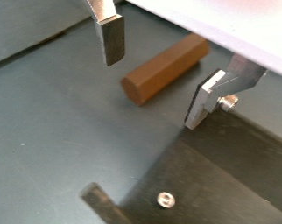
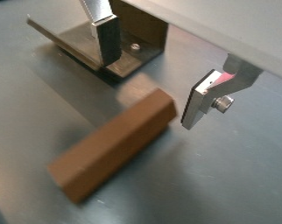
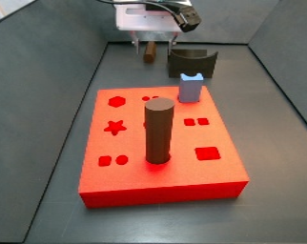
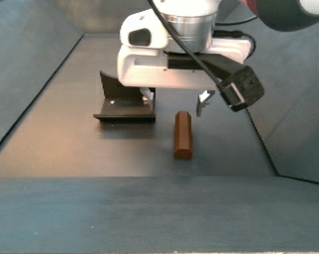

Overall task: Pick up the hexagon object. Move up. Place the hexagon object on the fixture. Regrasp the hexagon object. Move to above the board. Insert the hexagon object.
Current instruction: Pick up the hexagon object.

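The hexagon object [image 1: 165, 68] is a slim reddish-brown peg lying flat on the grey floor. It also shows in the wrist view [image 2: 113, 150] and in both side views [image 4: 183, 134] [image 3: 149, 52]. My gripper [image 1: 157, 73] is open and empty, with its fingers [image 1: 112, 39] on either side of the peg and a gap to it on each side. The gripper also shows in a side view [image 4: 175, 98], low above the peg's far end. The fixture [image 4: 124, 103] stands just beside the gripper. The red board [image 3: 131, 167] lies nearer the front.
A thick dark-brown cylinder [image 3: 159, 132] and a short pale-blue peg [image 3: 191, 89] stand upright in the board. The fixture also shows in a side view [image 3: 191, 62] and in both wrist views [image 2: 91, 39] [image 1: 225, 179]. Grey walls enclose the floor.
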